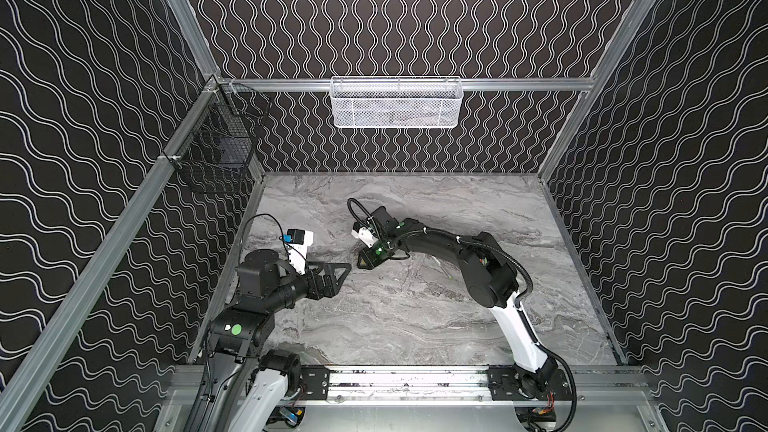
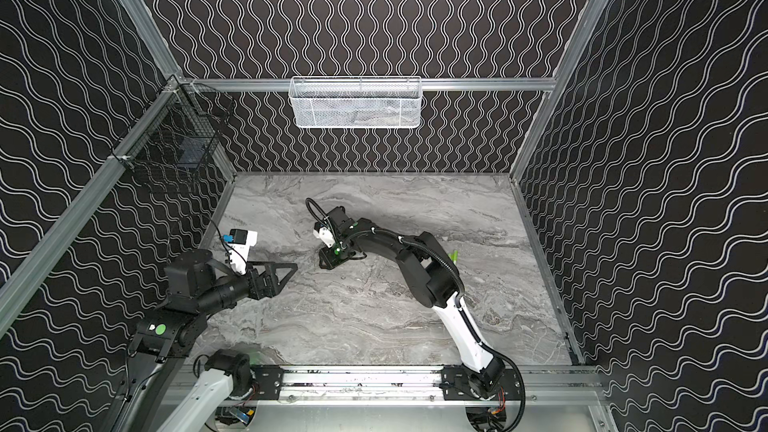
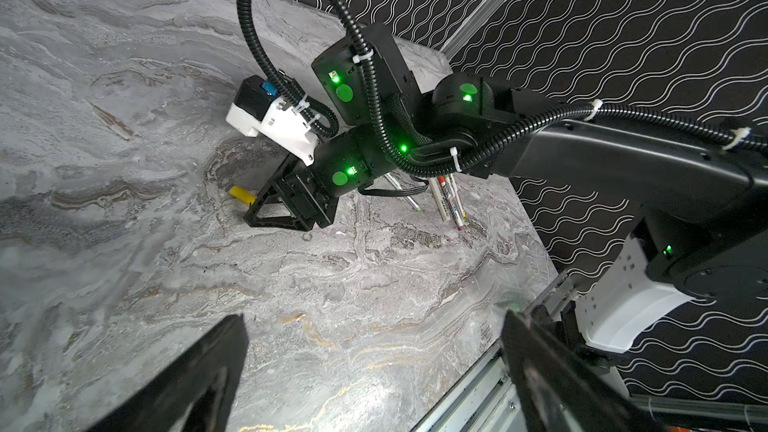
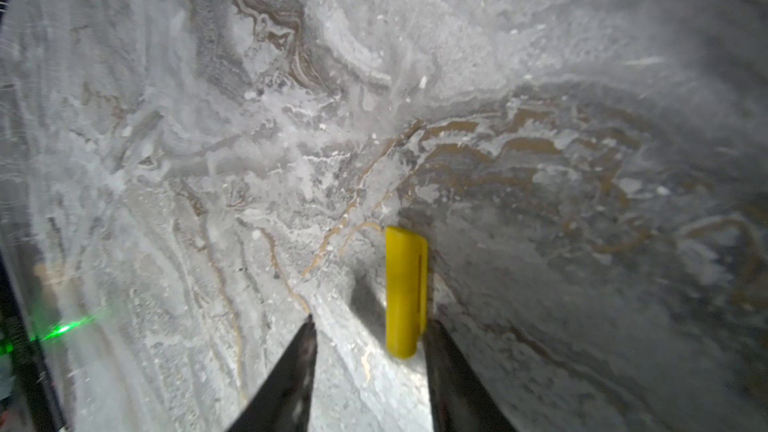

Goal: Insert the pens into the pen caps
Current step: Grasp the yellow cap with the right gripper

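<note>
Between parted right fingers [image 4: 455, 380] | yellow cap [image 4: 404, 290], plainest in wrist views | left fingers [image 3: 189, 386] apart

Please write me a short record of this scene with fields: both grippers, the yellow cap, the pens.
Left gripper: open, empty, above the table.
Right gripper: open, lowered astride the yellow cap.
Yellow cap: lying on the table, against one finger, gap at the other.
Pens: a bunch and one apart on the table under the right arm.
</note>
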